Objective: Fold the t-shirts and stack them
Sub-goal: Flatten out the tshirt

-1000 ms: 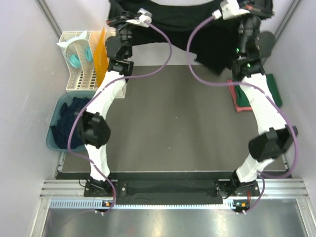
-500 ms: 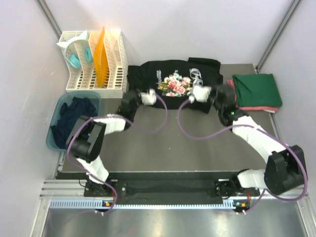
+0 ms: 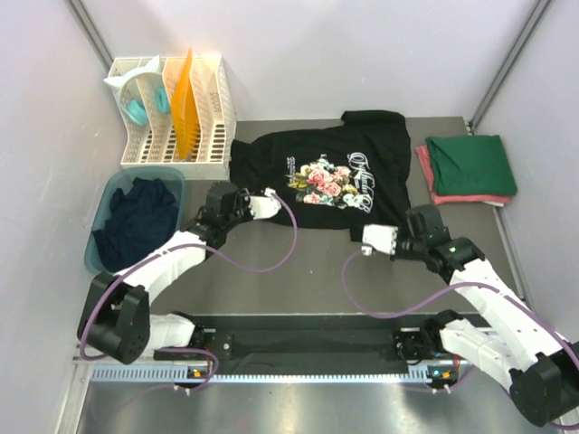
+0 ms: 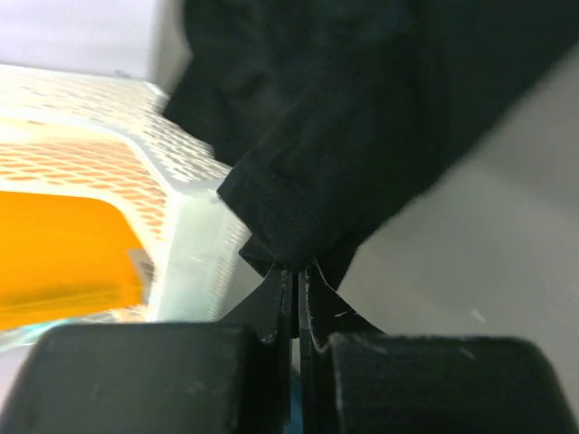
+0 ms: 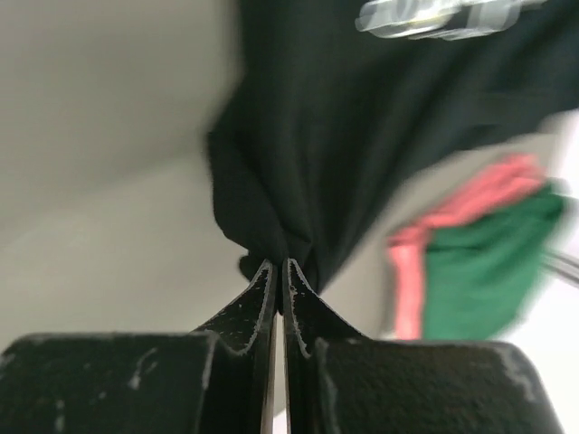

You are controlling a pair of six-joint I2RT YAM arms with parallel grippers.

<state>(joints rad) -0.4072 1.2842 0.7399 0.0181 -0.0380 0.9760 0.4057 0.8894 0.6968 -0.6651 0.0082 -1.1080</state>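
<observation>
Both claws are clamping down on the black floral t-shirt (image 3: 262, 169): left claw (image 4: 294, 271) and right claw (image 5: 279, 267) each pinching a near corner. Shirt's lying flat on the desk (image 3: 298, 271), spreading away from them, so I'm guessing it's being drawn back toward me to lay it out.
</observation>
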